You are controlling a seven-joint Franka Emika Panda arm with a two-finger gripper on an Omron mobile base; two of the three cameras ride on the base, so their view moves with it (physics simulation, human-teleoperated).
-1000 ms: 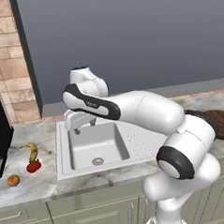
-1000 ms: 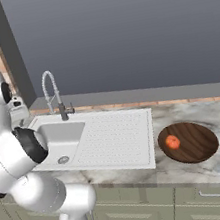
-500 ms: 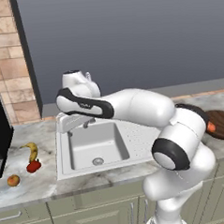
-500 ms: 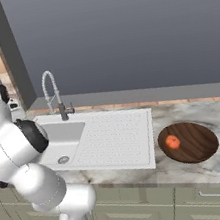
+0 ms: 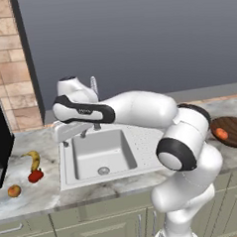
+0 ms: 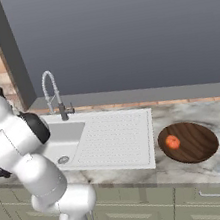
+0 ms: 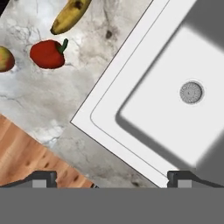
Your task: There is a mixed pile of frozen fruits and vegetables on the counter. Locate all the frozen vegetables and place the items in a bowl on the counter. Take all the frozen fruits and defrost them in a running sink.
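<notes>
My gripper [image 5: 73, 136] hangs open and empty above the left rim of the white sink [image 5: 68, 165], its fingertips [image 7: 44, 177] wide apart. On the counter [image 5: 40, 195] left of the sink lie the yellow banana [image 5: 32, 158], the red pepper [image 5: 35, 175] and the small orange-yellow fruit [image 5: 14, 190]. Looking down from the hand, the banana [image 7: 70, 16], pepper [image 7: 49, 54] and fruit [image 7: 4, 59] sit at the upper left, well beyond the gripper [image 7: 112, 179]. The orange-red tomato [image 6: 173, 142] lies in the dark wooden bowl [image 6: 198, 143] at the right.
The chrome coil faucet [image 6: 52, 93] stands behind the basin, with no water seen running. The drain [image 7: 191, 92] sits in the basin floor. A black appliance [image 5: 0, 142] stands at the far left of the counter. Brick wall [image 5: 8, 62] rises behind it.
The arm has swung left, from above the sink basin to over its left rim, nearer the produce. The jaws have stayed open. The produce and the bowl have not moved.
</notes>
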